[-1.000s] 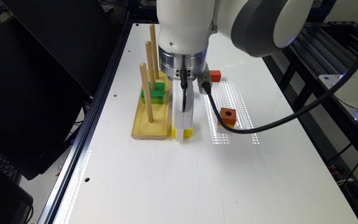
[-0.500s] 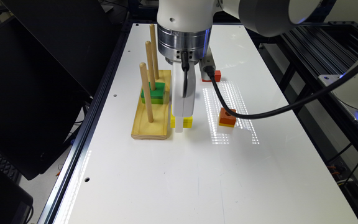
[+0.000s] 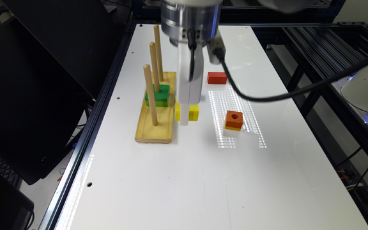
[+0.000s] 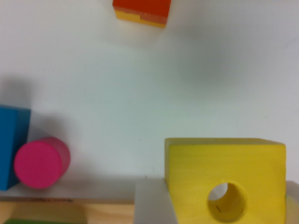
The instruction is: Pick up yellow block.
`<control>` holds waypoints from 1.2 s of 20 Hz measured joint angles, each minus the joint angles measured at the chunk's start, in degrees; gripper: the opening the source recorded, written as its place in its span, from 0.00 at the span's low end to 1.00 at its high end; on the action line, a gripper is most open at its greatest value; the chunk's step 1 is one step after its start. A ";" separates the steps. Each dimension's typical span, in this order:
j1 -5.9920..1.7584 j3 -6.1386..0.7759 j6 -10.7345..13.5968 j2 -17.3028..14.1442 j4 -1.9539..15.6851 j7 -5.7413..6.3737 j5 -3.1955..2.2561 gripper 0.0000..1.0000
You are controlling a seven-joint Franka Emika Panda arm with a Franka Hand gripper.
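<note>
The end effector hangs straight down just beside the wooden peg stand, on the side toward the exterior view's right. It is pinching the yellow block between its pale fingers. In the wrist view one finger lies flat against a side of the block and only a sliver of the other shows at the picture's edge, across the block. The block is held well clear of the white surface.

From outside, the white body of the end effector covers the middle of the block, so yellow shows only on either side of it. The wrist view cuts the block off at the frame edge, but its round hole is plain.

An orange block with a hole and a thin yellow bottom layer sits farther from the stand, apart from the held block. A red block lies beyond it. A green block sits on the stand, threaded on its middle peg. In the wrist view a pink cylinder touches a blue block that is cut off by the edge.
</note>
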State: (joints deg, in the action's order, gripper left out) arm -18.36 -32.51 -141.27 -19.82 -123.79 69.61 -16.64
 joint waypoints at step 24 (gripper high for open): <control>-2.32 -2.56 13.29 14.67 2.31 -8.83 13.11 0.00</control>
State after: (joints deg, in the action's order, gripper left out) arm -20.68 -35.08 -127.97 -5.15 -121.47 60.78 -3.53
